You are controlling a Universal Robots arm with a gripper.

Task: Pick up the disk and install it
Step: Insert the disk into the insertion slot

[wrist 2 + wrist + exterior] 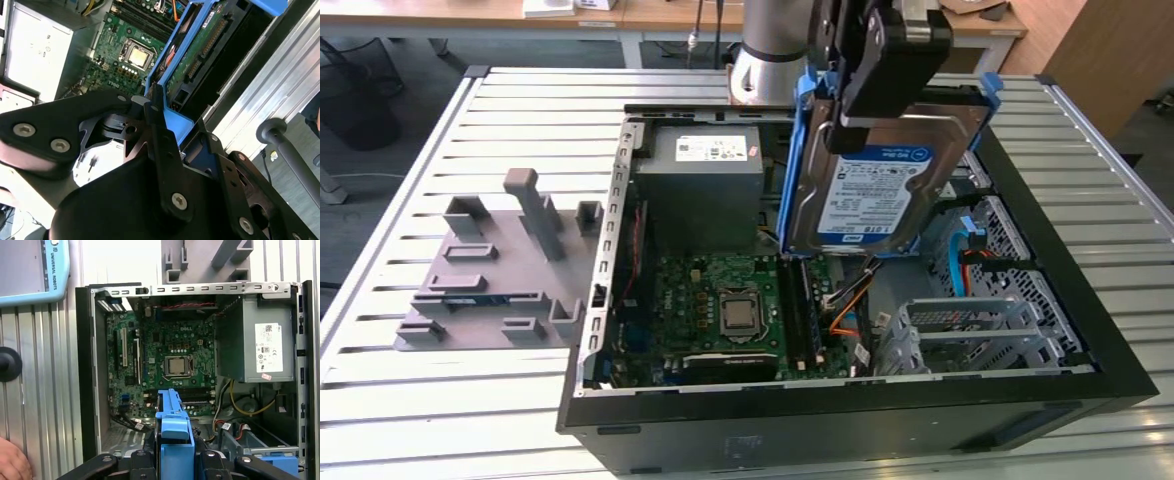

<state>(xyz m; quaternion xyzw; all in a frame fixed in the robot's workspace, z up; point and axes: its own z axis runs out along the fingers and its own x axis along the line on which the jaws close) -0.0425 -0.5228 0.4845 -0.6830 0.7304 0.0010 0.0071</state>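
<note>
Disk (pixel 874 195) clamped in gripper (pixel 890 108), hanging tilted over open PC case (pixel 827 415).

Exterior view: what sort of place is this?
Probably a robotics lab workbench: an open computer case lies on a slatted metal table, a grey parts fixture sits beside it, and the gripper holds the disk above it.
</note>
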